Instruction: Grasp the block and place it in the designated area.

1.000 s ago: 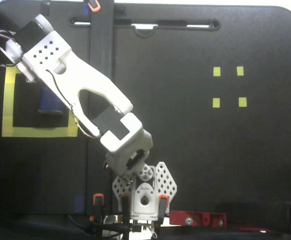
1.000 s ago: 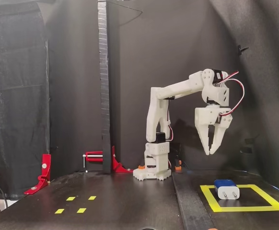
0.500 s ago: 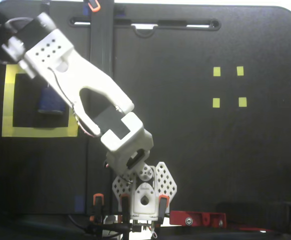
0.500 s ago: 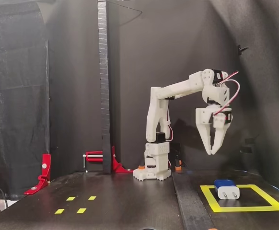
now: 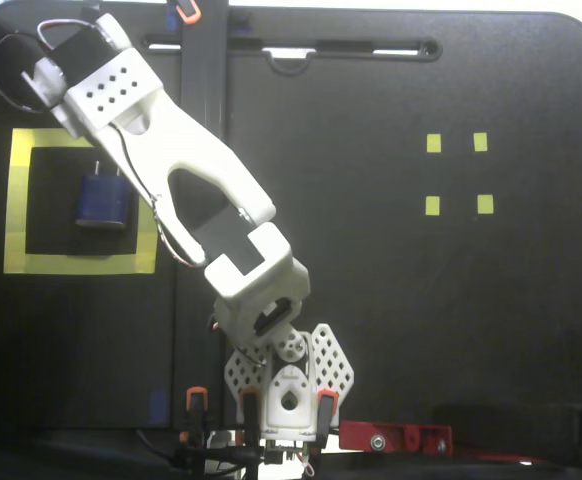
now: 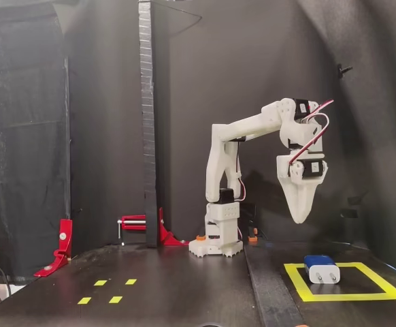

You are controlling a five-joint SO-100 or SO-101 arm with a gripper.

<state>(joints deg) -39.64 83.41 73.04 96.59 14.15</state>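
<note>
Lying flat on the black desk, the block sits inside the designated area, the yellow tape square, toward its middle, touching none of the tape in the top-down fixed view. In the side-on fixed view the same block shows its pale end with the two prongs facing the camera, within the square. The white arm reaches from its base across to that side. Its hand hangs point-down well above the square, clear of the block, its two fingers drawn together into one tip, clenched on nothing. Four small yellow markers lie well apart on the far side.
</note>
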